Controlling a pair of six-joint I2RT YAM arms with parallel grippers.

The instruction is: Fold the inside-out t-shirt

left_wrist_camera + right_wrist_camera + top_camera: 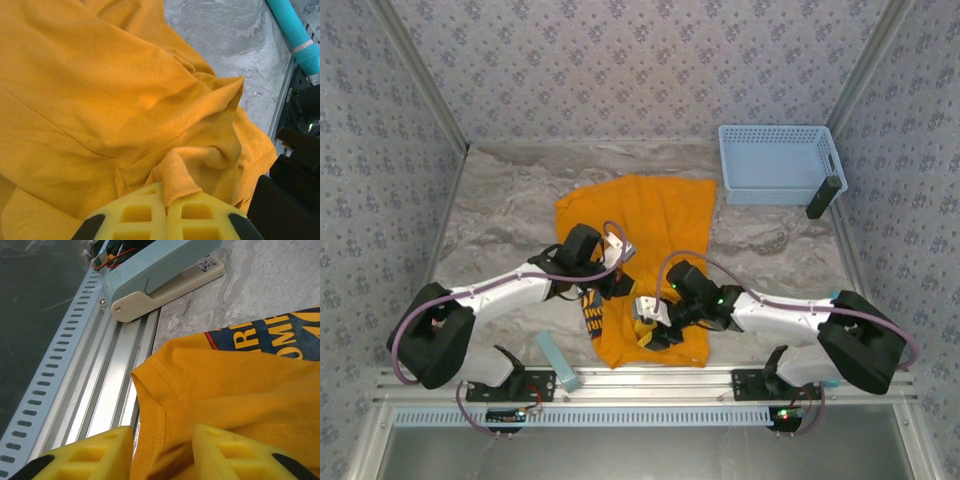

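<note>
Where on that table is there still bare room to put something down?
Bare table lies left of the t-shirt, and right of it, in front of the blue basket. The near middle is crowded: both arms meet over the t-shirt.

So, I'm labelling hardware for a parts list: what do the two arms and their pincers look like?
Both the left arm and right arm have white links between bulky black joints, with a purple cable looping along each. The left pincer and right pincer have chunky yellow fingers with square moulded recesses and black patches near their bases.
</note>
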